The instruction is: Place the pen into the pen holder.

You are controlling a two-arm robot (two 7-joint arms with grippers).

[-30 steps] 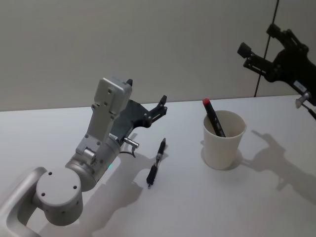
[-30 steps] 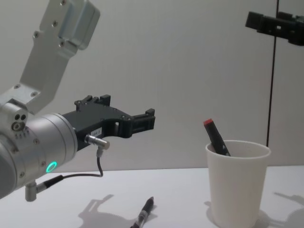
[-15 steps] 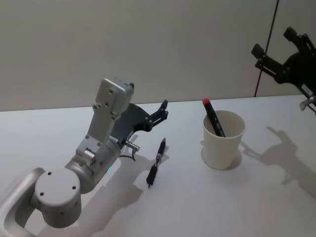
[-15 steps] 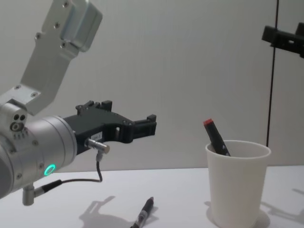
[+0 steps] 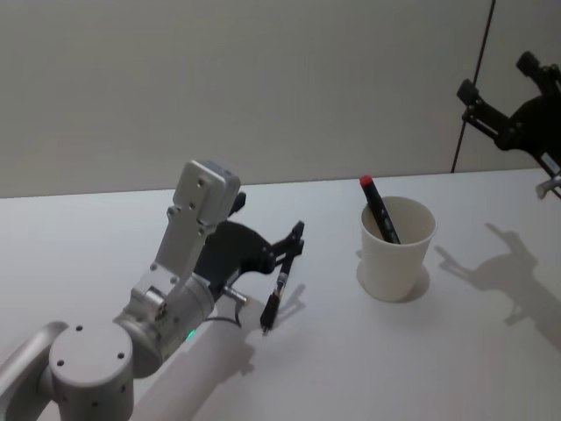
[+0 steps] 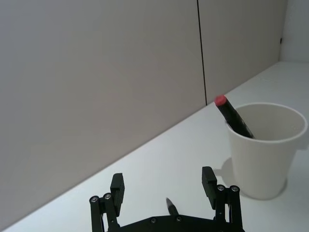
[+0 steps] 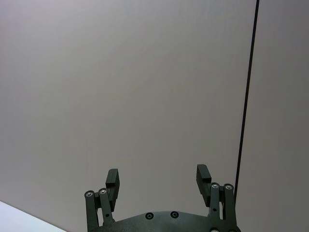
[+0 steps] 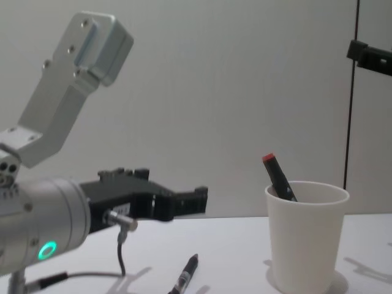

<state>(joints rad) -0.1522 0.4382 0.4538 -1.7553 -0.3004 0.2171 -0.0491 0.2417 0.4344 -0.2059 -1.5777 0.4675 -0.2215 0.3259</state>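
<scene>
White table, grey wall; head view shows the pen near the pen holder, left wrist view its tip under the wide-spread left gripper; right gripper wide, high

a plain, matte beige-grey wall stands behind a white table and meets its far edge in a straight line. a thin dark vertical seam runs down the wall toward the right side, dividing it into flat panels. the table top is smooth and plain, with a faint sheen. the light is soft and even, laying blurred grey shadows across the white surface.
</scene>
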